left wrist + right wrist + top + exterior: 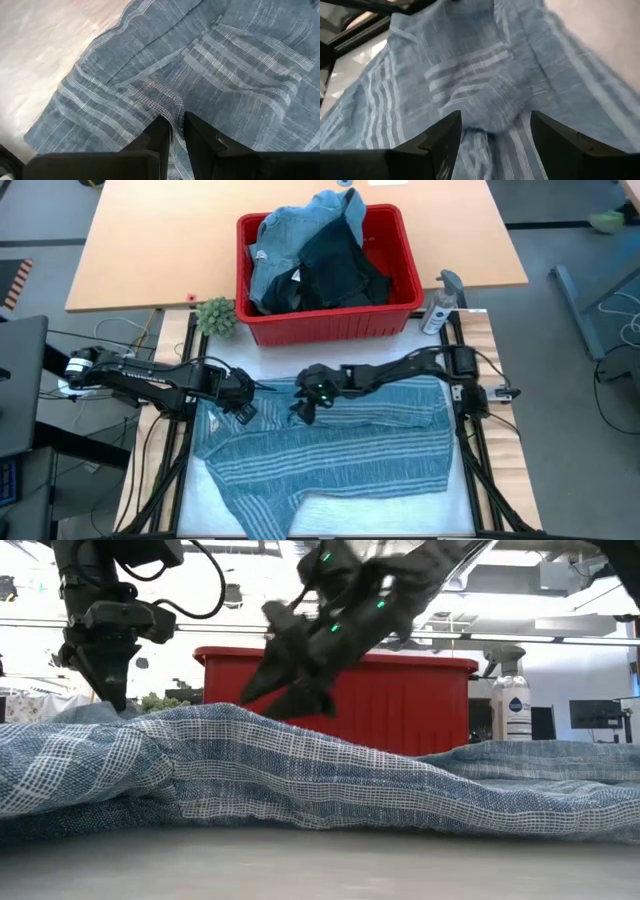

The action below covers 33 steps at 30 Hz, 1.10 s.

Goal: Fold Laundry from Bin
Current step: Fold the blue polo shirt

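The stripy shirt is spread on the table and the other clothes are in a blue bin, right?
Not quite: the bin is red, not blue, as the high view shows. The stripy shirt does lie spread on the table, with other clothes in the bin.

In the high view the left arm reaches in from the left edge toward centre-left, its left end effector (243,406) tipped downward with the fingers (159,134) only a narrow slit apart. The right arm comes from the right edge, stretched leftward to mid-frame; its right end effector (303,406) slants down and to the left, its fingers (445,134) spread wide.
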Available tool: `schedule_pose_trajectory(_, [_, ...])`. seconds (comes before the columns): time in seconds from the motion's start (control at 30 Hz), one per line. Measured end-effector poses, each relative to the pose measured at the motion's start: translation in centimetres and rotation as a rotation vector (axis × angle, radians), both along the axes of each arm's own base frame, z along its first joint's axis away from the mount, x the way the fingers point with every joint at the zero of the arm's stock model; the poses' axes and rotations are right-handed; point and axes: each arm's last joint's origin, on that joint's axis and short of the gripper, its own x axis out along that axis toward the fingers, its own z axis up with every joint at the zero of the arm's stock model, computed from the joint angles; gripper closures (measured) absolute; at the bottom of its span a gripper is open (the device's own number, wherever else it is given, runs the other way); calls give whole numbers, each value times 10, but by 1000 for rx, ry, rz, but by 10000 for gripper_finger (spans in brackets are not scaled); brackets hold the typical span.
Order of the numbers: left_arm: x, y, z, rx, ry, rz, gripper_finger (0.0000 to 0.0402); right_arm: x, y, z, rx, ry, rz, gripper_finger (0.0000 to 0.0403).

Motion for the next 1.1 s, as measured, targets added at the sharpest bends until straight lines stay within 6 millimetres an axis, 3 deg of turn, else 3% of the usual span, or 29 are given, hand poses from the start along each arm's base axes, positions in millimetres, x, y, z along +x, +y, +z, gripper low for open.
schedule_pose_trajectory(0.13, [0, 0, 0, 12, 4, 3, 356, 15, -6, -8, 60, 2, 26, 139])
schedule_pose_trajectory(0.3, [-1, 0, 0, 15, 6, -2, 356, 14, -8, -19, 67, 75, 22, 139])
schedule_pose_trajectory(0.5, [0, 1, 0, 44, 6, -7, 356, 15, -13, -18, 60, 58, 15, 139])
schedule_pose_trajectory(0.6, [0, 1, 0, 49, 6, -5, 356, 15, -10, -17, 48, 49, 30, 139])
schedule_pose_trajectory(0.87, [0, 1, 0, 53, 6, -11, 356, 20, 2, -43, 80, 84, 59, 142])
schedule_pose_trajectory(1.0, [0, 2, 0, 58, 6, -15, 356, 21, 1, -41, 75, 73, 50, 195])
schedule_pose_trajectory(1.1, [0, 2, 0, 61, 7, -18, 356, 21, 0, -40, 73, 65, 45, 287])
